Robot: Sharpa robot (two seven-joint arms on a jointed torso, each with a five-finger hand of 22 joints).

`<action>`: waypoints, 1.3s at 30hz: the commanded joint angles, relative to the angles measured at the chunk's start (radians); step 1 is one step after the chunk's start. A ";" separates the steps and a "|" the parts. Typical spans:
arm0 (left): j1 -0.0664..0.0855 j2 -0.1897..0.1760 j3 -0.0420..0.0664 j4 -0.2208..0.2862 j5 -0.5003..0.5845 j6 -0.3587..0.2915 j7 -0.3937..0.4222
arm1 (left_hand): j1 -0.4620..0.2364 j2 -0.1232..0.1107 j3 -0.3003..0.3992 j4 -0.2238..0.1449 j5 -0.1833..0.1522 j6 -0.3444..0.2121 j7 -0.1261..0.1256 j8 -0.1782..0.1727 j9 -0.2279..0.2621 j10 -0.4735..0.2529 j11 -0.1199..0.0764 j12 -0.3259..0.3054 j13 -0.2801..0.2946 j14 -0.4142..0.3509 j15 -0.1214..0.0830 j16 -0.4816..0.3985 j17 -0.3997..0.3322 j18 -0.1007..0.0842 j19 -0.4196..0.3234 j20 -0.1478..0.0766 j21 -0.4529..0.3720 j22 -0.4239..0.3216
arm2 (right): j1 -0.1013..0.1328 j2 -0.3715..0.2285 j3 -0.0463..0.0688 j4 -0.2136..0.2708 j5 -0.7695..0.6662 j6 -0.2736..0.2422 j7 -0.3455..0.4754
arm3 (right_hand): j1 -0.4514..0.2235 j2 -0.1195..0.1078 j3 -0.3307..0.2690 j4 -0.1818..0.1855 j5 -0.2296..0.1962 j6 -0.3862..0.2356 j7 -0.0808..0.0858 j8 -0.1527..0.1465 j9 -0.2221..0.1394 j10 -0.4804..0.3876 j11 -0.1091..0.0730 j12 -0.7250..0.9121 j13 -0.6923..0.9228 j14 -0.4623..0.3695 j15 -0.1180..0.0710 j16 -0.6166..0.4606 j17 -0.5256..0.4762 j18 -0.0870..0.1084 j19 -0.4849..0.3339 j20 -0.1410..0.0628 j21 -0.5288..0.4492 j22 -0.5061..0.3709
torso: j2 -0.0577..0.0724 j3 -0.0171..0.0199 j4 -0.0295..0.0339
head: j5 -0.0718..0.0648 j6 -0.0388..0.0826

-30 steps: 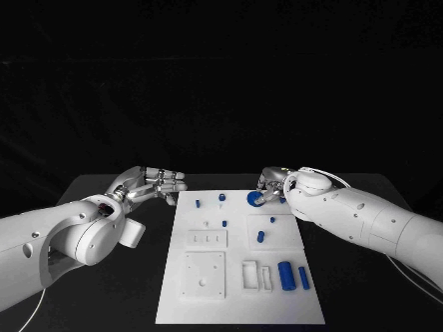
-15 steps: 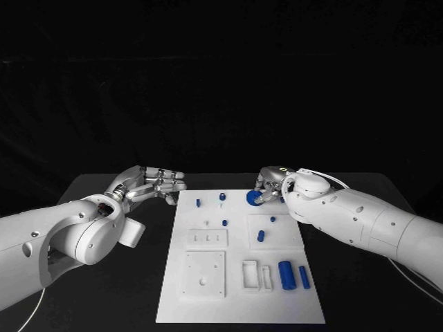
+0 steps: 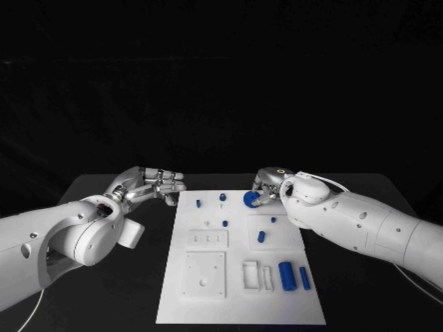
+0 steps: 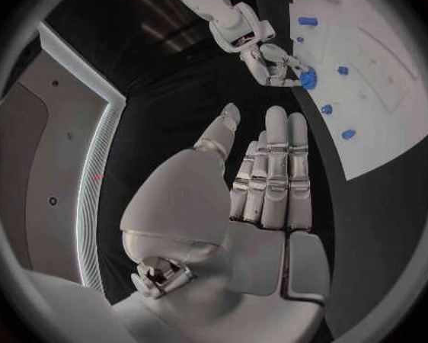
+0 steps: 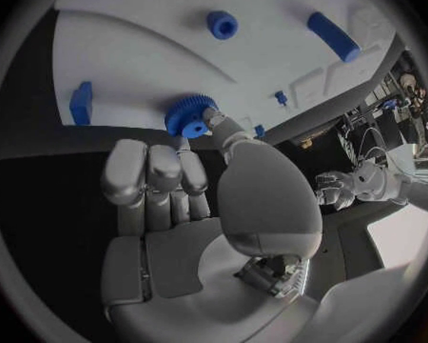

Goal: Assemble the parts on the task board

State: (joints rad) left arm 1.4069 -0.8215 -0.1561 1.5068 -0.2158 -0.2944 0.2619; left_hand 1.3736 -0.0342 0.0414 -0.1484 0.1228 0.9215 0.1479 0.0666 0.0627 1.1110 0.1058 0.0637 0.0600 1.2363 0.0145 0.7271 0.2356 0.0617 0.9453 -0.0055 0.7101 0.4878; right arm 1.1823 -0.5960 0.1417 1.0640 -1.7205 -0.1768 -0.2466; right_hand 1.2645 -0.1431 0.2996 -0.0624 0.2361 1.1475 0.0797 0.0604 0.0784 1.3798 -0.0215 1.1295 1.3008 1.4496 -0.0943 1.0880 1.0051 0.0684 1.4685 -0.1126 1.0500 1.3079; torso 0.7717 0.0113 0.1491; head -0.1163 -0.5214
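The black table (image 3: 102, 207) carries the white task board (image 3: 237, 266) at its centre, with small blue parts standing on it and two blue cylinders (image 3: 293, 275) lying toward its 4 o'clock corner. At the board's 1 o'clock corner the right hand (image 3: 268, 181) pinches a blue gear (image 3: 250, 199) between thumb and fingertips. The left hand (image 3: 151, 183) hovers off the 11 o'clock corner, fingers straight, together, holding nothing

The right hand (image 3: 269, 185) covers part of the blue gear (image 3: 251, 199), but the grip can be read. The small blue pegs (image 3: 223, 197) are tiny but can be made out.
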 commanded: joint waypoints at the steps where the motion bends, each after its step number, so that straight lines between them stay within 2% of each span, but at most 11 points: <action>1: 0.000 0.000 0.001 0.002 0.002 0.006 0.005 | -0.002 0.006 -0.005 -0.002 0.003 -0.003 0.001 0.001 -0.001 -0.004 0.003 -0.001 0.000 -0.001 0.002 0.006 0.000 0.008 0.006 0.004 0.005 -0.002 | 0.000 -0.008 0.002 0.044 -0.016 -0.024 -0.025 | -0.003 -0.001 -0.002 0.010 -0.005 0.076 -0.026 0.003 -0.003 -0.002 -0.007 -0.004 0.001 0.001 -0.007 0.003 -0.001 -0.013 0.024 -0.008 0.003 0.133 | 0.000 0.0001 -0.0013 | 0.002 0.000; 8: 0.000 0.001 0.001 0.002 0.003 0.007 0.005 | -0.002 0.006 -0.005 -0.002 0.003 0.001 0.003 0.002 -0.001 -0.005 0.004 -0.001 0.000 -0.001 0.002 0.006 0.000 0.008 0.006 0.004 0.005 -0.002 | 0.000 -0.014 0.004 0.132 -0.047 -0.066 -0.051 | 0.003 -0.011 -0.005 0.038 -0.015 0.074 -0.026 0.003 -0.004 -0.001 -0.008 -0.005 0.004 0.001 -0.007 0.002 0.000 -0.012 0.025 -0.009 0.006 0.134 | 0.000 -0.0016 0.0026 | 0.002 -0.001; 13: 0.000 0.000 0.001 0.001 0.004 -0.003 0.013 | -0.001 0.008 -0.005 -0.001 0.003 0.006 0.004 0.002 0.000 -0.005 0.004 -0.001 0.000 0.000 0.002 0.007 0.000 0.008 0.007 0.004 0.005 -0.003 | 0.000 -0.005 0.003 0.155 -0.073 -0.084 -0.071 | 0.002 -0.020 0.001 0.050 -0.033 0.070 -0.025 0.003 -0.006 -0.001 -0.007 -0.009 0.002 0.001 -0.006 0.001 -0.001 -0.013 0.026 -0.008 0.010 0.135 | -0.001 -0.0043 0.0012 | 0.005 0.002; 15: 0.000 0.000 0.001 0.000 0.004 -0.007 0.016 | 0.000 0.008 -0.005 -0.002 0.004 0.008 0.005 0.002 -0.001 -0.003 0.004 -0.001 0.000 0.000 0.002 0.007 0.000 0.009 0.007 0.004 0.005 -0.003 | 0.000 0.003 0.002 0.155 -0.084 -0.090 -0.077 | 0.001 -0.021 0.002 0.052 -0.035 0.070 -0.025 0.003 -0.006 -0.001 -0.007 -0.008 0.003 0.001 -0.006 0.001 -0.001 -0.013 0.026 -0.008 0.012 0.135 | 0.000 -0.0058 0.0002 | 0.009 0.004; 17: 0.000 0.000 0.001 -0.001 0.005 -0.010 0.018 | 0.001 0.009 -0.004 -0.004 0.006 0.012 0.006 0.002 0.000 -0.002 0.004 -0.001 0.000 0.001 0.002 0.007 0.001 0.009 0.008 0.004 0.006 -0.002 | 0.000 0.012 -0.001 0.154 -0.098 -0.098 -0.088 | 0.003 -0.024 0.006 0.058 -0.035 0.071 -0.025 0.003 -0.006 0.000 -0.008 -0.009 0.002 0.002 -0.006 0.002 -0.001 -0.013 0.026 -0.007 0.012 0.135 | 0.000 -0.0036 0.0002 | 0.009 0.004; 19: 0.000 0.000 0.001 -0.002 0.006 -0.011 0.019 | 0.001 0.009 -0.004 -0.004 0.006 0.012 0.006 0.002 0.000 -0.002 0.004 -0.001 0.000 0.001 0.002 0.007 0.001 0.009 0.008 0.004 0.006 -0.002 | 0.000 0.022 -0.006 0.150 -0.112 -0.104 -0.099 | 0.002 -0.024 0.007 0.060 -0.040 0.071 -0.025 0.003 -0.006 0.000 -0.008 -0.009 0.003 0.002 -0.005 0.001 -0.001 -0.014 0.026 -0.007 0.014 0.136 | 0.000 -0.0038 0.0006 | 0.009 0.005; 26: 0.000 0.004 0.001 -0.005 0.007 -0.019 0.024 | -0.001 0.012 -0.005 -0.005 0.007 0.028 0.009 0.003 0.000 0.001 0.005 -0.001 0.000 0.002 0.002 0.009 0.001 0.010 0.008 0.004 0.007 -0.002 | 0.000 0.063 -0.034 0.123 -0.135 -0.114 -0.123 | 0.003 -0.032 0.022 0.065 -0.057 0.072 -0.025 0.003 -0.006 0.001 -0.008 -0.008 0.003 0.002 -0.005 0.001 -0.002 -0.014 0.026 -0.006 0.013 0.135 | 0.000 -0.0066 0.0046 | 0.005 0.005; 28: 0.000 0.006 0.001 -0.006 0.008 -0.018 0.024 | -0.002 0.013 -0.004 -0.005 0.007 0.033 0.009 0.004 0.001 0.001 0.005 -0.001 0.000 0.002 0.002 0.009 0.001 0.010 0.009 0.004 0.008 -0.002 | -0.002 0.074 -0.040 0.112 -0.139 -0.116 -0.123 | 0.001 -0.033 0.021 0.066 -0.056 0.071 -0.025 0.002 -0.006 0.001 -0.008 -0.010 0.003 0.001 -0.004 -0.001 -0.004 -0.014 0.026 -0.006 0.013 0.135 | 0.000 -0.0051 0.0050 | 0.005 0.005; 30: 0.000 0.009 0.001 -0.007 0.009 -0.017 0.025 | -0.002 0.015 -0.005 -0.008 0.007 0.041 0.008 0.003 0.000 0.002 0.004 -0.002 0.000 0.002 0.001 0.009 0.001 0.010 0.008 0.003 0.009 -0.001 | -0.005 0.084 -0.045 0.102 -0.141 -0.117 -0.122 | -0.002 -0.036 0.021 0.068 -0.054 0.069 -0.024 0.002 -0.006 0.000 -0.007 -0.011 0.002 0.001 -0.005 -0.002 -0.005 -0.014 0.026 -0.006 0.012 0.135 | 0.000 -0.0071 0.0079 | 0.005 0.003; 34: 0.000 0.011 0.001 -0.010 0.009 -0.017 0.025 | -0.002 0.015 -0.005 -0.008 0.007 0.041 0.008 0.003 0.000 0.002 0.004 -0.002 0.000 0.002 0.001 0.009 0.001 0.010 0.008 0.003 0.009 -0.001 | -0.011 0.099 -0.050 0.088 -0.143 -0.120 -0.119 | -0.003 -0.036 0.021 0.068 -0.054 0.069 -0.024 0.002 -0.006 0.000 -0.007 -0.011 0.002 0.001 -0.005 -0.002 -0.005 -0.014 0.026 -0.006 0.012 0.135 | 0.001 -0.0082 0.0084 | 0.006 0.001; 39: 0.000 0.014 0.002 -0.012 0.009 -0.017 0.025 | -0.006 0.018 -0.007 -0.012 0.008 0.040 0.008 0.002 0.000 0.001 0.004 -0.001 0.000 0.002 0.001 0.009 0.001 0.010 0.008 0.003 0.010 -0.001 | -0.015 0.117 -0.053 0.071 -0.144 -0.128 -0.118 | -0.003 -0.037 0.021 0.068 -0.054 0.068 -0.024 0.003 -0.006 0.000 -0.007 -0.012 0.001 0.001 -0.005 -0.004 -0.008 -0.013 0.025 -0.006 0.010 0.134 | 0.000 -0.0069 0.0062 | 0.009 0.002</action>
State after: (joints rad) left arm 1.4069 -0.8108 -0.1556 1.4936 -0.2129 -0.3070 0.2709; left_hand 1.3683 -0.0289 0.0343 -0.1555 0.1268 0.9574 0.1552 0.0666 0.0623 1.1111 0.1057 0.0637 0.0600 1.2363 0.0145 0.7311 0.2355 0.0617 0.9489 -0.0019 0.7140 0.4865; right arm 1.1690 -0.4829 0.0888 1.1389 -1.8420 -0.2896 -0.3579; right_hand 1.2636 -0.1691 0.3174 0.0016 0.1780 1.1835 0.0661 0.0594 0.0711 1.3777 -0.0236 1.1217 1.3033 1.4497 -0.0939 1.0879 0.9985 0.0685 1.4649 -0.1160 1.0591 1.3076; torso 0.7719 0.0040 0.1558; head -0.1085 -0.5203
